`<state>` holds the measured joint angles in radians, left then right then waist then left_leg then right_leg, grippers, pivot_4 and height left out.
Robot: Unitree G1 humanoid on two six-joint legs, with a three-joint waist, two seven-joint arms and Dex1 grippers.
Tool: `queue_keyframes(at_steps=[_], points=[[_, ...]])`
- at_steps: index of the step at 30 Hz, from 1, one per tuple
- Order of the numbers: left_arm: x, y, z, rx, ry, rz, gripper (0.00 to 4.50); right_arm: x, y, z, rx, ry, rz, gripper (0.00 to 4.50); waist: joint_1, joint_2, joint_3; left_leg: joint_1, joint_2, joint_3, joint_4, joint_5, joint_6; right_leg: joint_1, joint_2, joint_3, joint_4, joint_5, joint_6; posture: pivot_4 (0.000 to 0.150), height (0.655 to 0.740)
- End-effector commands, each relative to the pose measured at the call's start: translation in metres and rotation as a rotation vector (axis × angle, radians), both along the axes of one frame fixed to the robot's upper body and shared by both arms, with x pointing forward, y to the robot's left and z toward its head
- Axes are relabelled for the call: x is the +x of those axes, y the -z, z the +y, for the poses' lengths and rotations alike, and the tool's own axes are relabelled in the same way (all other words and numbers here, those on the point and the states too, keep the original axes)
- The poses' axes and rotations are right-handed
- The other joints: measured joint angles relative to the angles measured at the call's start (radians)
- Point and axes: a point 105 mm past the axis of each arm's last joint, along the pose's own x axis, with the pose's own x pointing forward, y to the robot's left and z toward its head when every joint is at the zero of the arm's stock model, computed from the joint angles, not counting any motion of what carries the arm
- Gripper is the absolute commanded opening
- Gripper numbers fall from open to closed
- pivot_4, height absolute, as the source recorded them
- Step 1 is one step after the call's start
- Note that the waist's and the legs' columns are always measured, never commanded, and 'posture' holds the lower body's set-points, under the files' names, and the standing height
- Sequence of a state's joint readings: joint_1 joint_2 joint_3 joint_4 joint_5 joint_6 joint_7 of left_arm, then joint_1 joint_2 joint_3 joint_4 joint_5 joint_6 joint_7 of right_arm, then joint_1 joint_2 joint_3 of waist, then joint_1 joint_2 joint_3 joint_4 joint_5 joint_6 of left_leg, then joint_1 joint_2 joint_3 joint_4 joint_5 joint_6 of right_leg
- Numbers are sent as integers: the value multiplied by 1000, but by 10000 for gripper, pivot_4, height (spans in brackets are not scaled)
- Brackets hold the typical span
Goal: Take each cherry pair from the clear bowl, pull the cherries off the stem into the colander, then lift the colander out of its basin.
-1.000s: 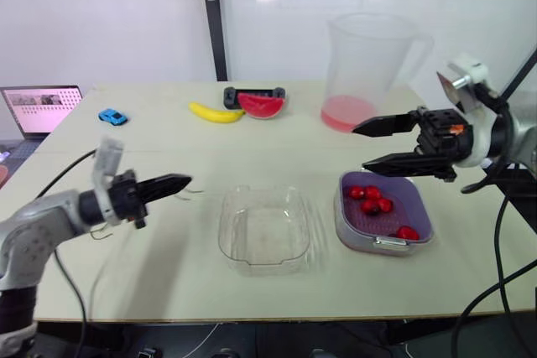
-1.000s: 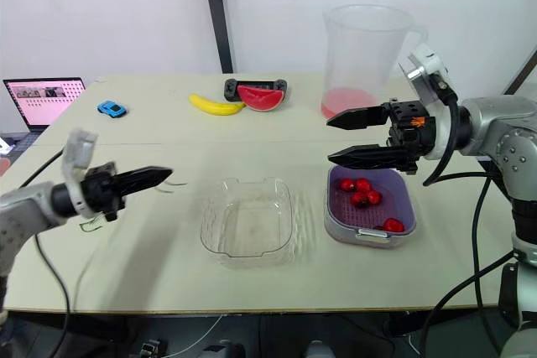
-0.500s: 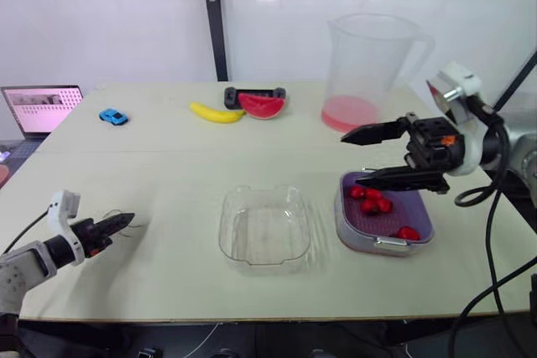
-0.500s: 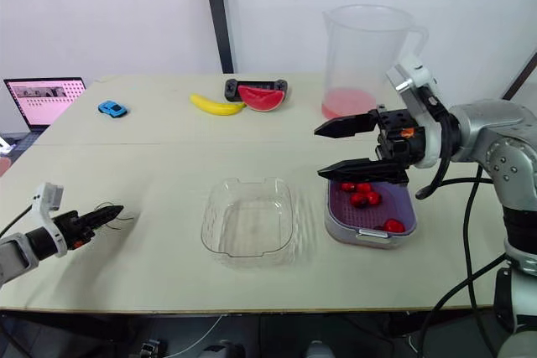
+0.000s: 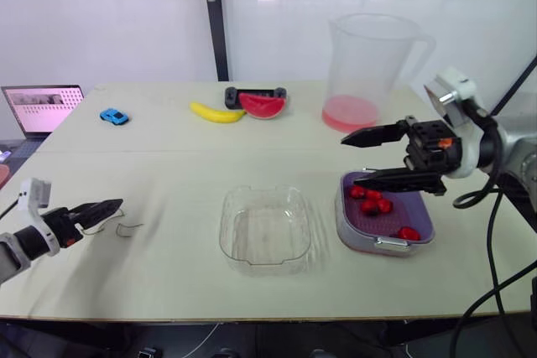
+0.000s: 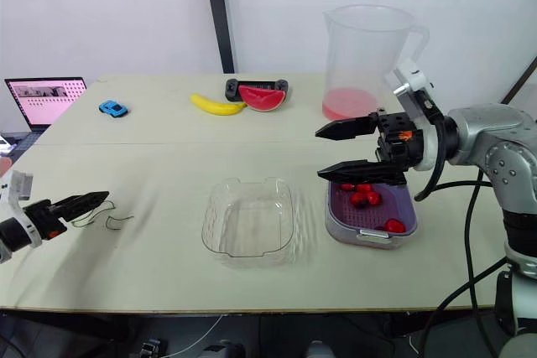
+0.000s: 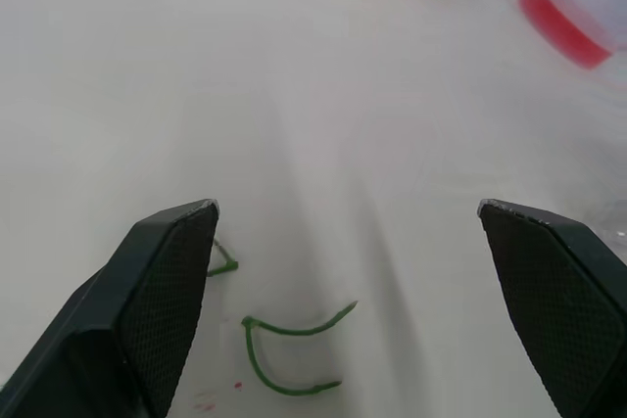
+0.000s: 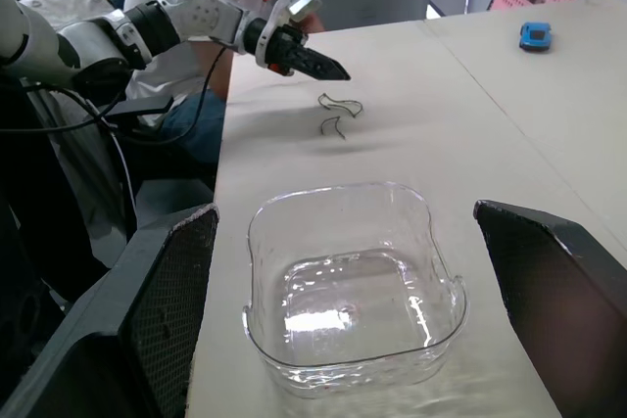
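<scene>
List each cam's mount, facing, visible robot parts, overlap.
Head stereo pair: on the head, facing forward and down over the table; left pincer and right pincer show.
Left wrist: looking along its open fingers at green stems.
Right wrist: looking along its open fingers over the clear bowl toward the left pincer.
Shared: the stems appear in every view.

Bright, even light from the white backdrop (image 5: pixel 109 14), soft shadows, glints on the clear bowl (image 5: pixel 265 228)
</scene>
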<state>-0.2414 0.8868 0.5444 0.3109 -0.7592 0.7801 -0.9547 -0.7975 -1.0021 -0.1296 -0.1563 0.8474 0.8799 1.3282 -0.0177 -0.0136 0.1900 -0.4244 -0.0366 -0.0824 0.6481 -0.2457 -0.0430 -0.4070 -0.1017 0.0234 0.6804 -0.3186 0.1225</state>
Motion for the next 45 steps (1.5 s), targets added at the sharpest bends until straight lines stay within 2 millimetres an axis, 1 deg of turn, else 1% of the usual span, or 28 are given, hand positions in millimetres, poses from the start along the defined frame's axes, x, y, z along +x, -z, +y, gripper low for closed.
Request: queue_keyframes(at_steps=[1, 3, 6, 9, 12, 15, 17, 19, 22, 25, 28, 30, 32, 36, 38, 41, 43, 45], points=[[-4, -49, -20, 63, 157, -160, 44435, -7, -12, -5, 0, 35, -65, 45000, 1, 0, 0, 0, 0, 0, 0, 0, 0, 0, 0, 0, 0, 0, 0, 1500, 7400], [-5, -60, -30, 112, 224, -206, 44435, -6, -11, -8, 0, 60, -65, 45000, 4, 0, 0, 0, 0, 0, 0, 0, 0, 0, 0, 0, 0, 0, 0, 1500, 7400], [-16, -76, -65, 269, 497, -221, 44435, -1, -4, -17, -23, 153, -59, 45000, 3, 0, 0, -1, -1, 0, 0, 0, 0, 0, -1, 0, 0, 0, 0, 1500, 7400], [-20, -83, -80, 341, 634, -247, 44435, 0, -1, -24, -30, 218, -52, 45000, 1, 1, 0, 0, -1, 1, -1, 0, 0, 0, -1, 0, -1, 0, 0, 1500, 7400], [-17, -93, -95, 404, 734, -317, 44435, -2, 5, -34, -41, 307, -31, 45000, 1, 1, 0, 0, -1, 1, -1, 0, 0, 0, 1, 0, 0, 0, 0, 1500, 7400], [-8, -106, -117, 398, 824, -397, 44435, -7, 12, -48, -56, 435, -27, 45000, 6, 1, 0, -1, -1, 1, 0, 0, 0, 0, 2, 0, 0, 0, 0, 1500, 7400], [-4, -108, -126, 399, 867, -412, 44435, -11, 14, -54, -70, 488, -28, 45000, 4, 1, 0, -1, -2, 2, 2, 0, 0, 2, 2, -1, 0, 0, 0, 1500, 7400], [-1, -107, -132, 391, 909, -418, 44435, -17, 15, -59, -91, 530, -34, 45000, -1, 1, 0, -1, -2, 3, 2, 0, 0, 2, 2, -1, 0, 0, 0, 1500, 7400], [3, -108, -143, 375, 970, -429, 44435, -31, 20, -69, -164, 586, -21, 45000, 0, 1, 0, -1, -2, 3, 1, 0, 1, 1, 4, -1, 1, 0, 0, 1500, 7400], [7, -106, -155, 356, 1037, -443, 44435, -56, 29, -78, -253, 618, 27, 45000, 6, 0, 0, -1, -2, 3, 2, 0, 1, 2, 4, -2, 1, 0, 0, 1500, 7400], [8, -103, -167, 344, 1095, -448, 44435, -79, 36, -78, -326, 621, 73, 45000, 6, 0, 0, -1, -2, 2, 3, -1, 2, 3, 4, -2, 1, 0, 0, 1500, 7400], [8, -102, -173, 338, 1127, -448, 44435, -88, 46, -78, -401, 616, 81, 45000, 4, 0, 0, -1, -2, 2, 4, -1, 2, 4, 4, -2, 0, 0, 0, 1500, 7400], [6, -102, -180, 327, 1161, -452, 44435, -93, 52, -76, -449, 620, 84, 45000, -1, 0, 0, 0, -2, 2, 4, -1, 2, 4, 4, -2, 0, 0, 0, 1500, 7400], [4, -102, -188, 327, 1200, -464, 44435, -90, 60, -68, -527, 602, 61, 45000, -1, 0, 0, 0, -1, 1, 4, -1, 2, 5, 4, -1, 1, 0, 0, 1500, 7400], [3, -101, -189, 336, 1209, -468, 44435, -87, 66, -68, -585, 600, 60, 45000, 1, 0, 0, 0, -1, 1, 4, -1, 2, 5, 4, -1, 1, 0, 0, 1500, 7400], [-2, -101, -192, 341, 1226, -483, 44435, -70, 72, -72, -635, 646, 63, 45000, 1, -1, 0, 0, -1, 1, 4, -1, 2, 5, 4, -1, 0, 0, 0, 1500, 7400], [-4, -100, -195, 347, 1237, -491, 44435, -55, 74, -73, -690, 669, 12, 45000, 0, -1, 0, 0, -1, 0, 4, -1, 2, 5, 4, -1, 0, 0, 0, 1500, 7400], [-7, -97, -197, 359, 1238, -499, 44435, -45, 80, -67, -743, 640, 3, 45000, -1, 0, 0, 0, -1, 0, 4, -1, 2, 5, 4, -1, 0, 0, 0, 1500, 7400]])
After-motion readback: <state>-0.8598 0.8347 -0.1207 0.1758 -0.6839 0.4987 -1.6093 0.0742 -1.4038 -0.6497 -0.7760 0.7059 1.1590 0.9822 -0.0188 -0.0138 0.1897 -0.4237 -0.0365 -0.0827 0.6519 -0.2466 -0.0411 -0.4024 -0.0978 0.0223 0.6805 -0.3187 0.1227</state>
